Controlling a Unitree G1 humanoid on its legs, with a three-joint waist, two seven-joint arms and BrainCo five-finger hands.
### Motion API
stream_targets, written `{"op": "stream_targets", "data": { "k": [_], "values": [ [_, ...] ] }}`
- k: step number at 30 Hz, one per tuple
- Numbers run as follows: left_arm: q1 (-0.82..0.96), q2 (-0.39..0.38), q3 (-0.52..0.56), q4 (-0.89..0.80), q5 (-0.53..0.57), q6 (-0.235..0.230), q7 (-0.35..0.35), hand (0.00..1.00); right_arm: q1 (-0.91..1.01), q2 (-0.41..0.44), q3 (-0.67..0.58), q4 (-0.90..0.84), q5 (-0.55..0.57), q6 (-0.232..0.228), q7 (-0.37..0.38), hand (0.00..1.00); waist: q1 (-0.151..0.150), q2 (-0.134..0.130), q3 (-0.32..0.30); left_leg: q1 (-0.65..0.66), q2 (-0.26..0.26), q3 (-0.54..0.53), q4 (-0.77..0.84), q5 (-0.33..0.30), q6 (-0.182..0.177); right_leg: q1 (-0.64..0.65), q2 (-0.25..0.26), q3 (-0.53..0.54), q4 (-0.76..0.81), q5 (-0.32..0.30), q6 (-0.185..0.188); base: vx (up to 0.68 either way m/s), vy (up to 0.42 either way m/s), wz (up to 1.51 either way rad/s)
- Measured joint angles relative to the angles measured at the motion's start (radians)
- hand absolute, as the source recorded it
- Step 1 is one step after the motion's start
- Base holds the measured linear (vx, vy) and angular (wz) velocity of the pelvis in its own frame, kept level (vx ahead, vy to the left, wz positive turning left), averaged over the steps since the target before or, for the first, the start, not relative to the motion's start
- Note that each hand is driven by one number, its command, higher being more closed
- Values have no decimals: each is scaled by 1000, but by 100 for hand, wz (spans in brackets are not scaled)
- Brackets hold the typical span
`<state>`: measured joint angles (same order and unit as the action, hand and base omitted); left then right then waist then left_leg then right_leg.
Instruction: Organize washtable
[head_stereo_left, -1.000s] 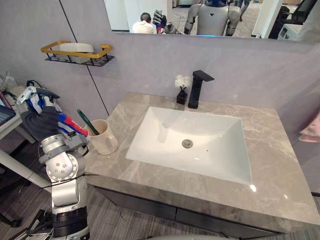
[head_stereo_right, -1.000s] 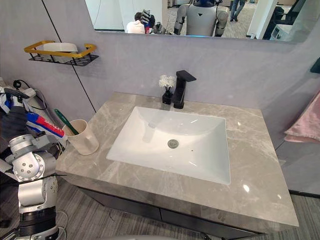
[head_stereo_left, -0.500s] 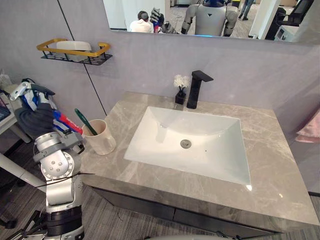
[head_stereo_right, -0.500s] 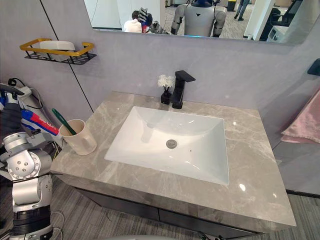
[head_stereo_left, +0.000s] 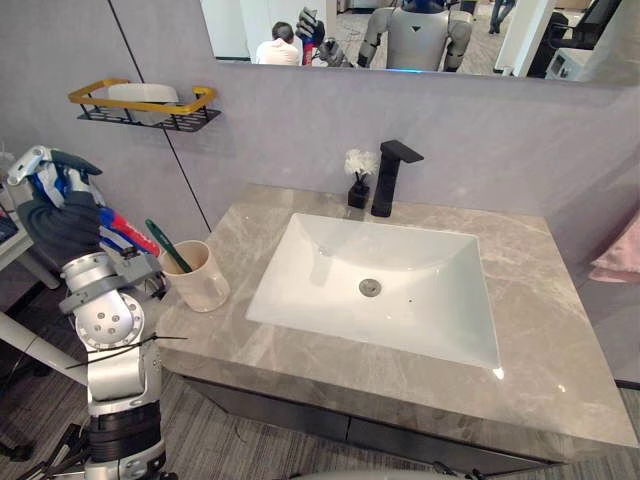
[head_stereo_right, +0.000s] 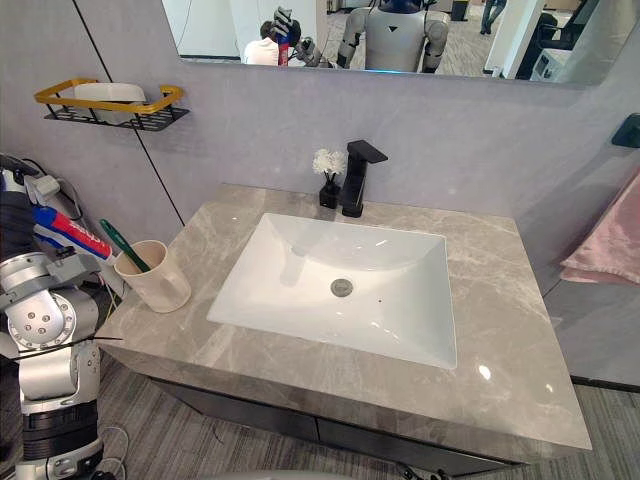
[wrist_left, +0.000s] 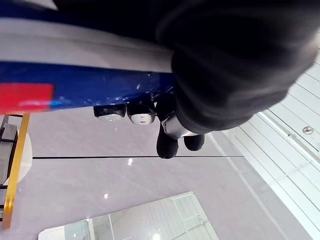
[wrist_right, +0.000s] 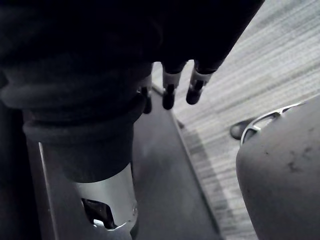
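My left hand is raised beside the washtable's left end, shut on a blue, red and white toothpaste tube. The tube's lower end points down toward a beige cup at the counter's left edge. A green toothbrush leans in that cup. In the left wrist view the tube crosses under my curled fingers. My right hand hangs over the floor with its fingers straight and nothing in them.
The grey marble counter holds a white sink. Behind it stand a black faucet and a small black vase of white flowers. A gold-edged wall shelf carries a white soap dish. A mirror hangs above.
My left hand has risen a little with the tube. The view has shifted slightly. The cup and toothbrush stay put.
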<state>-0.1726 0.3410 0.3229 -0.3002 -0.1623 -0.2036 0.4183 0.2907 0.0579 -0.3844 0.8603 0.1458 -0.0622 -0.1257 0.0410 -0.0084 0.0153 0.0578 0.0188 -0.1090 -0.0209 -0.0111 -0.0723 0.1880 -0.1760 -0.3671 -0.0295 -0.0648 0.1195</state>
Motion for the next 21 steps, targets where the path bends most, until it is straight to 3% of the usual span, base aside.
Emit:
{"op": "stream_targets", "data": {
  "k": [5, 21],
  "values": [
    [-12, 35, -15, 2, 17, 0, -2, 100, -5, 0, 1, 0, 0, 0, 0, 0, -2, -1, 4, 0, 0, 0, 0, 0, 0, 0, 0, 0, 0, 0, 0, 0, 0, 0],
    [-32, 11, -50, 120, -2, 4, -5, 100, -10, -7, 1, -1, -1, 0, -1, 0, -5, -9, 19, -9, -1, 0, -1, 0, 0, -10, 0, 0, 0, 0, 0, 0, 0, 0]
  ]
}}
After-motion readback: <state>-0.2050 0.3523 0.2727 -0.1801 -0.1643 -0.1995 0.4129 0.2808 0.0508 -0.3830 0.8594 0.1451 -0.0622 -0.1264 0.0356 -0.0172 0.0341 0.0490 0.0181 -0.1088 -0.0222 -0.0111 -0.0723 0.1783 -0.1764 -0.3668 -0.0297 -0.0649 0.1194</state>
